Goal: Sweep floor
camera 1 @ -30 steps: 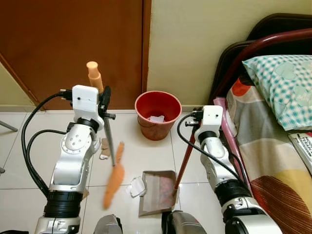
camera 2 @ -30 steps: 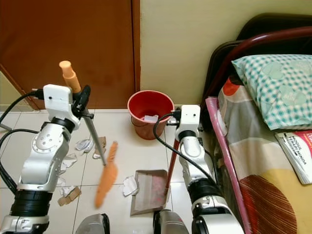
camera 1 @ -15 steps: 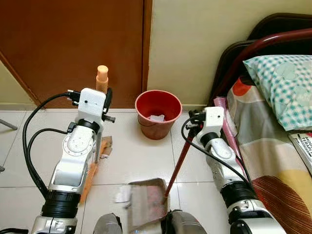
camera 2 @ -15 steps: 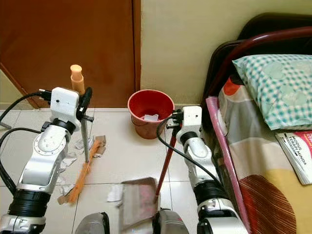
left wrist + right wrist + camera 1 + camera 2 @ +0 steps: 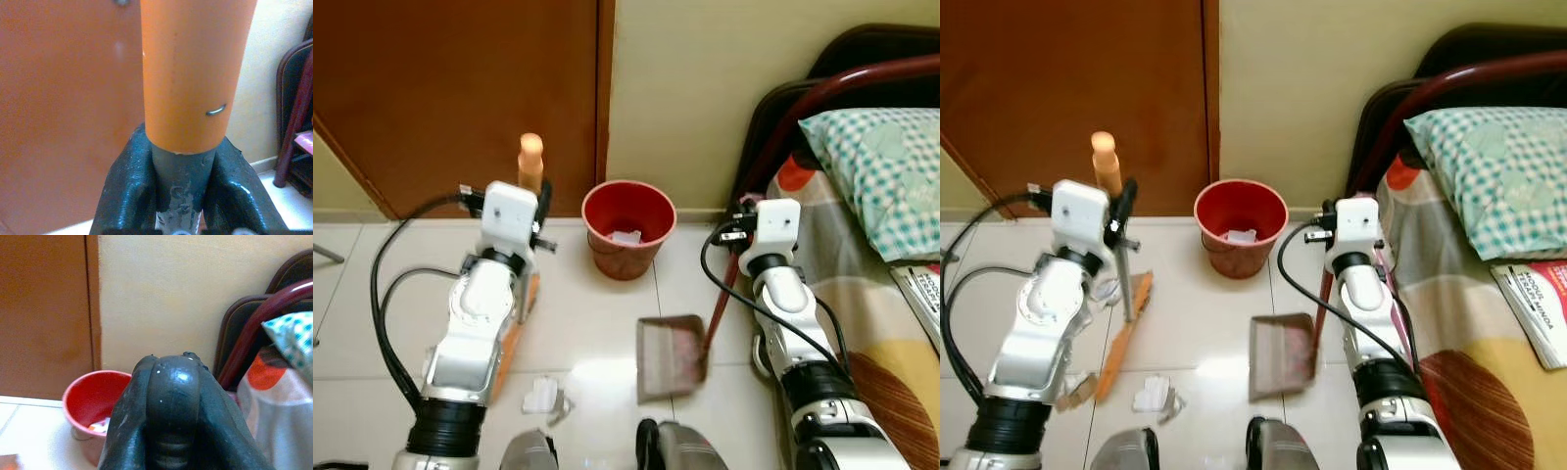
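Left gripper (image 5: 178,196) clamped on the broom (image 5: 1120,284) shaft just under its orange grip; bristle head on the tiles below and slightly inboard of that gripper. Right gripper (image 5: 1342,238) pinched on the top of the dustpan (image 5: 1282,354) handle, pan resting flat on the floor below it, toward my feet.

Risks, my read:
- crumpled paper scrap (image 5: 1153,396) sits between broom and pan, well apart from the pan mouth. A fast stroke could flick it past the pan or under my feet.
- pan mouth orientation unclear; if the lip lifts, debris slides under.
- more scraps (image 5: 1077,390) lie below the left arm, easy to miss.

Floor: glossy white tiles (image 5: 597,323), glare patch near the pan. Red bucket (image 5: 628,227) with paper inside ahead between both grippers, against a yellow wall beside a brown door (image 5: 460,88). Bed (image 5: 862,284) with checked pillow just outboard of the right gripper.
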